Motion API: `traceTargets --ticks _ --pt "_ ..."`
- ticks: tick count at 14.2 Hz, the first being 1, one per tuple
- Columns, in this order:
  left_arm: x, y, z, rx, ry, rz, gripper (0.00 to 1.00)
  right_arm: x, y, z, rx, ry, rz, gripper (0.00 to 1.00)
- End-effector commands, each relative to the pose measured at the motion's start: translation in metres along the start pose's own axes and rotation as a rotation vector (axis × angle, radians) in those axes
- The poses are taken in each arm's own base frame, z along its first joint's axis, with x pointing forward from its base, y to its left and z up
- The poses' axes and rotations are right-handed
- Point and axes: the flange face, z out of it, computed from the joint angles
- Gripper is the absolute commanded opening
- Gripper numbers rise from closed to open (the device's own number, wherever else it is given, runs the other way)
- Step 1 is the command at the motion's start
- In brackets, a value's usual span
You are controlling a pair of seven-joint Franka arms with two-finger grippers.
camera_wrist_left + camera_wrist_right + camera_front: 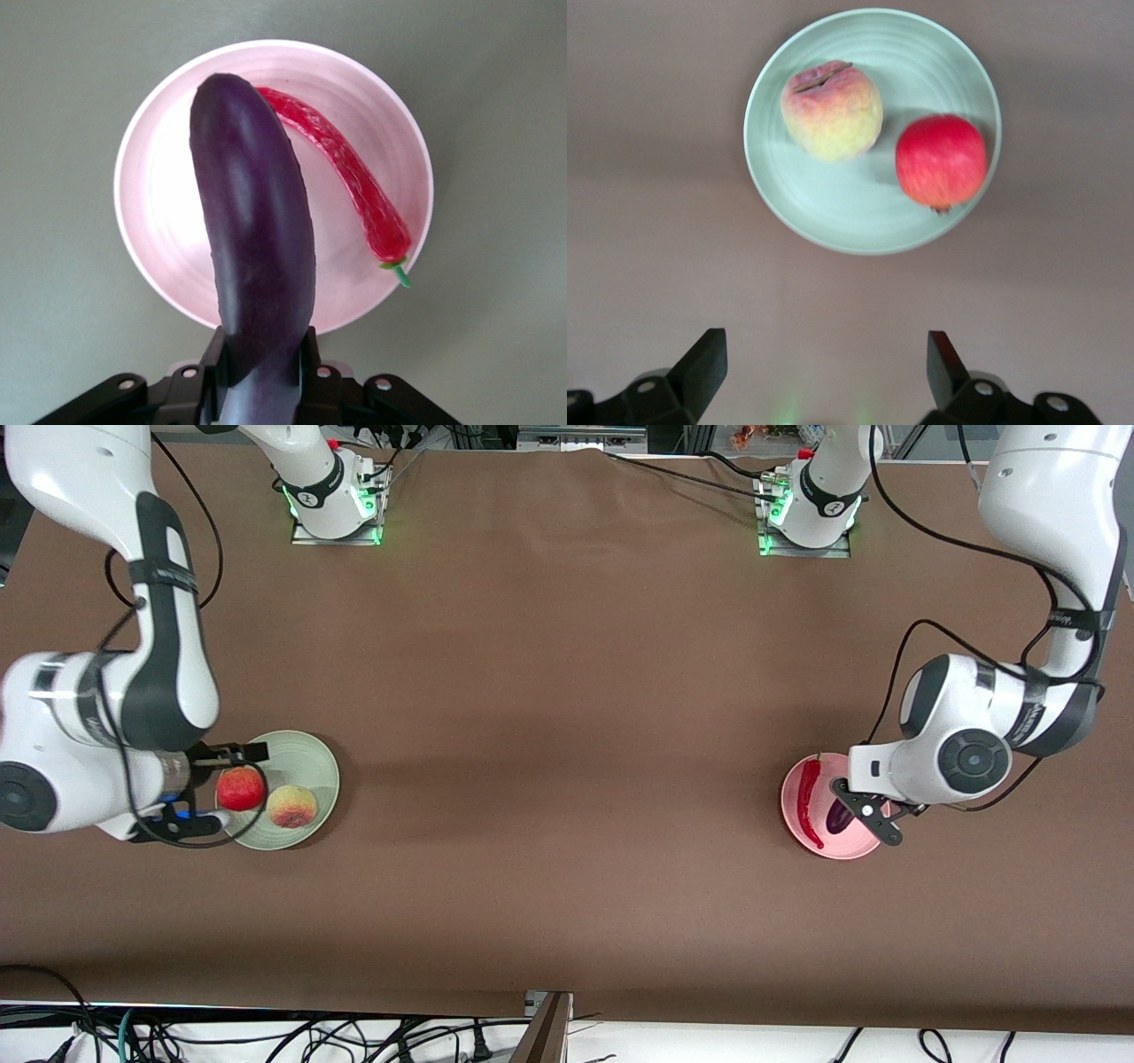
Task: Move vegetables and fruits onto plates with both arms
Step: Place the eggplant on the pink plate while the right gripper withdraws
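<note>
The left claw (264, 376) hangs over the pink plate (159, 266) and pinches the thin end of the eggplant (252, 239). The eggplant points out across the pink plate, with the chili (345, 181) lying on the plate just beside it. I cannot tell if the tip of the eggplant touches the plate yet.

The step in hand looks like setting the eggplant down. To do it well, the left claw should go down slowly until the eggplant rests on the pink plate. It should lie next to the chili, not on top of it. The eggplant is long, so its middle should sit over the middle of the plate, or it may tip over the rim and roll onto the brown counter (567, 691). It looks smooth and shiny, so it may slip. The fingers should let go only once it lies flat.

The right claw (824, 367) is spread wide and holds nothing. It is over the counter by the green plate (833, 221), at the right arm's end, well apart from the pink plate. The peach (831, 111) and the pomegranate (941, 162) sit on the green plate, near each other. So the 2 fruits look done, and the right arm is on the move.
</note>
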Motion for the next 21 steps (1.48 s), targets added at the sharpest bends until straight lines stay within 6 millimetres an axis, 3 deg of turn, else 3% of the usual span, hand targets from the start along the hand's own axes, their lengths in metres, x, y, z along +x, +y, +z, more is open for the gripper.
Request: traceTargets --ticks 1,2,3,5,8,10,12,13,15,17,21 --pt "0.013 -0.013 0.008 0.042 -0.021 0.07 0.57 -0.04 0.003 -0.066 -0.007 0.072 -0.004 1.0" --pt "0.016 -0.018 0.006 0.044 -0.006 0.07 1.0 -0.049 0.0 -0.078 -0.004 0.091 -0.002 1.0" --pt "0.016 -0.018 0.006 0.042 -0.006 0.075 1.0 -0.072 0.002 -0.102 0.004 0.131 -0.001 1.0" --pt "0.018 -0.015 0.002 0.04 -0.003 0.083 1.0 -0.111 0.013 -0.124 0.014 0.17 0.014 1.0" --pt "0.017 -0.013 -0.013 0.05 0.007 0.079 1.0 -0.153 0.032 -0.145 0.023 0.211 0.033 1.0" --pt "0.013 0.004 -0.057 0.054 0.0 0.062 1.0 -0.161 0.042 -0.15 -0.05 0.212 0.057 1.0" --pt "0.004 0.022 -0.112 0.017 0.023 -0.111 1.0 -0.186 0.056 -0.175 -0.059 0.305 0.079 1.0" --pt "-0.006 0.025 -0.135 -0.013 0.023 -0.208 1.0 -0.186 0.058 -0.171 -0.054 0.299 0.081 1.0" --pt "-0.028 0.026 -0.182 -0.097 0.05 -0.36 1.0 -0.193 0.049 -0.164 -0.053 0.291 0.061 1.0" --pt "-0.057 0.027 -0.231 -0.149 0.056 -0.405 1.0 -0.193 0.034 -0.164 -0.054 0.296 0.028 1.0" --pt "-0.123 0.039 -0.301 -0.103 0.06 -0.548 1.0 -0.205 0.028 -0.154 -0.043 0.277 0.034 1.0"
